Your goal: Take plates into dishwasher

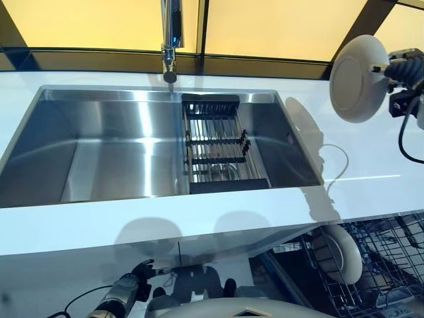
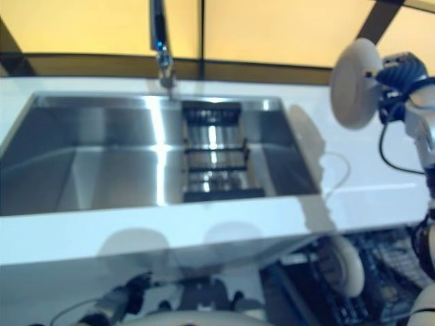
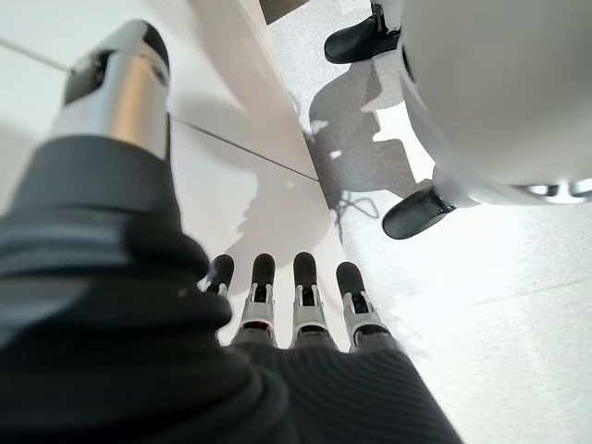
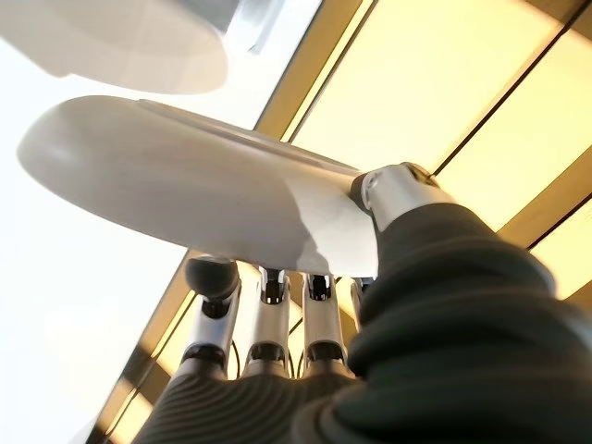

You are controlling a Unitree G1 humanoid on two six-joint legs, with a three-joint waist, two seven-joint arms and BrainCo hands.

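Observation:
My right hand holds a white plate on edge in the air above the white counter, right of the sink. In the right wrist view the plate is pinched between the thumb and the fingers of my right hand. A second white plate stands upright in the open dishwasher's dark wire rack at the lower right. My left hand hangs low in front of the cabinet with straight fingers and holds nothing.
A steel sink fills the counter's middle, with a dark drying rack laid across its right part and a tap behind it. The white counter runs around it.

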